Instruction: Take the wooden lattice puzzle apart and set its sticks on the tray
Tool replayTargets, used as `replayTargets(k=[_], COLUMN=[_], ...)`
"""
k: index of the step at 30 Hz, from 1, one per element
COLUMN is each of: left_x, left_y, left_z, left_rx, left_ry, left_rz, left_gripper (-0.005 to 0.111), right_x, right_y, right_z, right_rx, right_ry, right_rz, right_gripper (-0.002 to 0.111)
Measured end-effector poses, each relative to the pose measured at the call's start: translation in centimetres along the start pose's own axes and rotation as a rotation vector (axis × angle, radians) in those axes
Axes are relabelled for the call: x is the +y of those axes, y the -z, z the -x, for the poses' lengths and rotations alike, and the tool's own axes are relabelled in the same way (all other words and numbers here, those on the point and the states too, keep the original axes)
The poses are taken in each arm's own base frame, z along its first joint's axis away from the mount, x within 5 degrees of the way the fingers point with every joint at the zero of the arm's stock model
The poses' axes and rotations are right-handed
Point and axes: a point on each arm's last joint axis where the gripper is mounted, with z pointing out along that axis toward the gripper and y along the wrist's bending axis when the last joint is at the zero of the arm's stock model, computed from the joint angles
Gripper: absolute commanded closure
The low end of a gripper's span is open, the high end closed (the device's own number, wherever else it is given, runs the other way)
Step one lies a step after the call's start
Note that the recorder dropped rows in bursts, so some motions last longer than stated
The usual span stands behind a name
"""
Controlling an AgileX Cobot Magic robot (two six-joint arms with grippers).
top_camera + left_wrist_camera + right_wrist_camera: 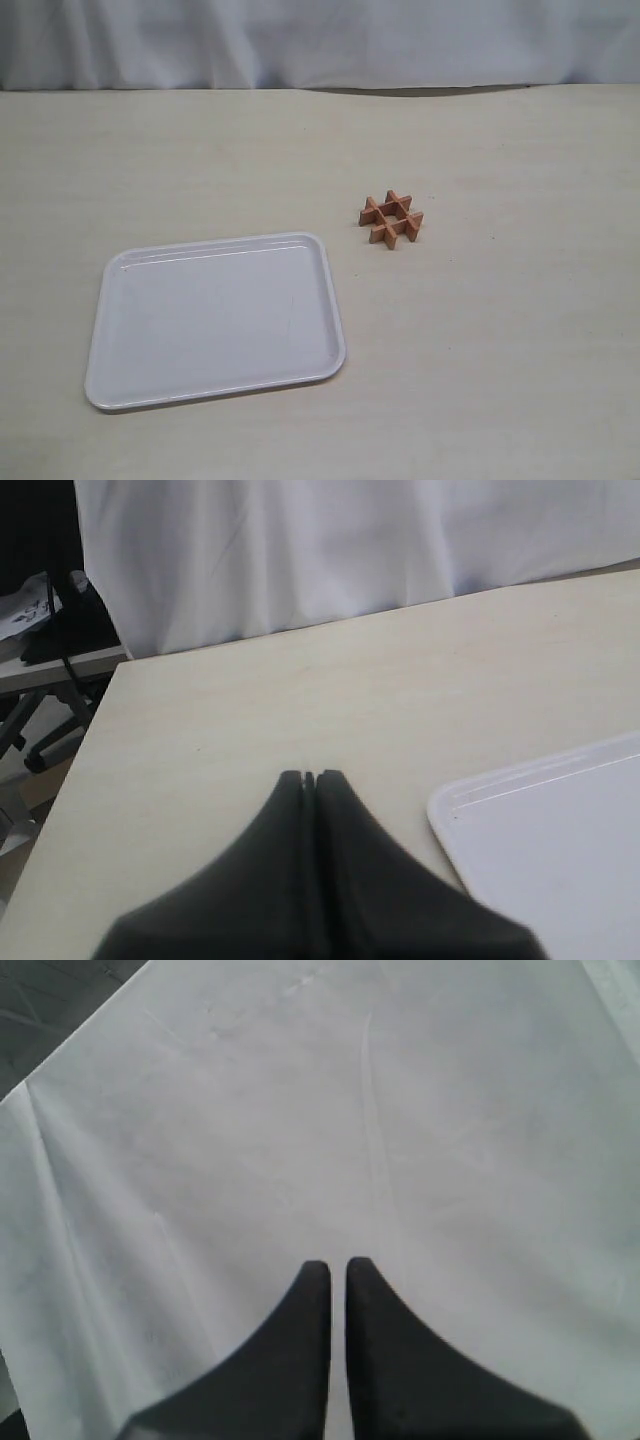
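The wooden lattice puzzle (391, 219) lies assembled on the pale table, its four reddish-brown sticks crossed in a hash shape. The white tray (215, 320) sits left of it and nearer the front, with nothing on it. Neither arm shows in the exterior view. In the left wrist view my left gripper (309, 778) is shut on nothing above bare tabletop, with a corner of the tray (560, 830) beside it. My right gripper (338, 1265) has its black fingers nearly touching, holding nothing, and faces white cloth. The puzzle is in neither wrist view.
A white cloth backdrop (320, 40) hangs along the table's far edge. The left wrist view shows the table's side edge (95, 720), with dark equipment and a chair base (45, 630) beyond it.
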Motion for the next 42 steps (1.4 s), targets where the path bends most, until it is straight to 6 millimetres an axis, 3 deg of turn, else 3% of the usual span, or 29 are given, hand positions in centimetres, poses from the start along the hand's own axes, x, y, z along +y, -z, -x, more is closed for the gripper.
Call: replayTargets(k=[4, 7, 11, 14, 17, 20, 25, 29, 33, 42], left_x=[0.0, 0.0, 0.0, 0.0, 0.0, 0.0, 0.0, 0.0, 0.0, 0.0], left_y=[0.0, 0.0, 0.0, 0.0, 0.0, 0.0, 0.0, 0.0, 0.0, 0.0], left_z=[0.0, 0.0, 0.0, 0.0, 0.0, 0.0, 0.0, 0.0, 0.0, 0.0], left_rx=[0.0, 0.0, 0.0, 0.0, 0.0, 0.0, 0.0, 0.0, 0.0, 0.0], left_ry=[0.0, 0.0, 0.0, 0.0, 0.0, 0.0, 0.0, 0.0, 0.0, 0.0], left_rz=[0.0, 0.0, 0.0, 0.0, 0.0, 0.0, 0.0, 0.0, 0.0, 0.0], left_gripper=[0.107, 0.107, 0.107, 0.107, 0.107, 0.107, 0.107, 0.107, 0.107, 0.107], right_x=[1.9, 2.4, 1.0, -1.6, -4.2, -5.5, -4.4, -3.7, -4.2, -4.6], right_y=[-4.8, -9.4, -15.5, -18.2, -19.3, -19.6, -19.2, -18.9, -19.1, -19.7], right_z=[1.6, 1.1, -2.3, -6.4, -10.6, -15.0, -21.5, -25.4, -27.1, -27.8], right_rx=[0.092, 0.271, 0.625, 0.943, 1.213, 1.418, 1.581, 1.621, 1.625, 1.549], right_ry=[0.132, 0.269, 0.448, 0.542, 0.563, 0.557, 0.576, 0.599, 0.589, 0.6], right_rz=[-0.029, -0.07, -0.165, -0.249, -0.289, -0.245, -0.116, -0.066, -0.086, -0.082], right_gripper=[0.103, 0.103, 0.103, 0.103, 0.103, 0.103, 0.098, 0.078, 0.06, 0.066])
